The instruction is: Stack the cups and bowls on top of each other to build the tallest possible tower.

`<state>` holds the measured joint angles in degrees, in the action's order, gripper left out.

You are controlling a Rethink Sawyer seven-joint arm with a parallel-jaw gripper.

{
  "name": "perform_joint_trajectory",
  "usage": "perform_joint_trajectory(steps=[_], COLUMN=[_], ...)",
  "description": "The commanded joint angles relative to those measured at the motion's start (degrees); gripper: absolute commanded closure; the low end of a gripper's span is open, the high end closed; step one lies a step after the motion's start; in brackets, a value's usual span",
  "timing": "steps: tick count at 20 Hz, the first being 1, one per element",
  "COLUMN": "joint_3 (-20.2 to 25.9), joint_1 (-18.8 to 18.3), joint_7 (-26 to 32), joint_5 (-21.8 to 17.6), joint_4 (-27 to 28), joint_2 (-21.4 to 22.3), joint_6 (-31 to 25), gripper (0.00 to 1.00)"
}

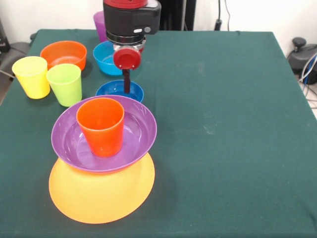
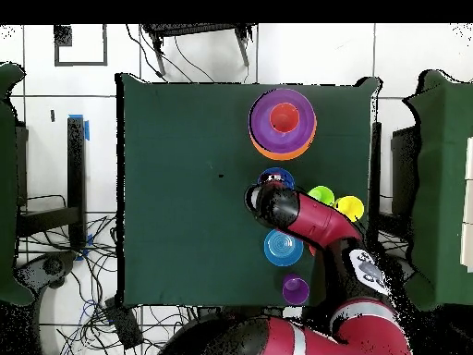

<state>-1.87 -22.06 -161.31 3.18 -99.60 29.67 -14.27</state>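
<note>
The tower stands near the table's front: a very large yellow-orange bowl (image 1: 99,196) upside down, a wide purple bowl (image 1: 136,131) on it, and an orange-red cup (image 1: 101,126) upright in the purple bowl. The tower also shows in the overhead view (image 2: 283,120). My gripper (image 1: 127,83) hangs down into the dark blue bowl (image 1: 111,91), just behind the tower. I cannot tell whether it is open or shut. A light blue bowl (image 1: 104,58), an orange bowl (image 1: 63,53), a yellow cup (image 1: 31,76), a lime green cup (image 1: 65,84) and a purple cup (image 1: 99,25) stand apart. No lime green bowl shows.
The loose cups and bowls crowd the far left of the green table (image 1: 223,124) in the front view. The arm's red and black wrist (image 1: 131,20) hangs over the dark blue bowl. Cables and chairs surround the table in the overhead view.
</note>
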Motion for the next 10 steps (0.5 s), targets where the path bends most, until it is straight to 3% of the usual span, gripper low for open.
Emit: perform_joint_trajectory(steps=[1,10], joint_3=[7.2,7.9], joint_1=[-0.6,-1.3], joint_7=[-2.2,-2.5], joint_5=[1.2,1.1], joint_4=[-3.1,-3.9], joint_2=[-4.1,-6.4], joint_6=[-0.8,0.0], gripper=[0.00,0.00])
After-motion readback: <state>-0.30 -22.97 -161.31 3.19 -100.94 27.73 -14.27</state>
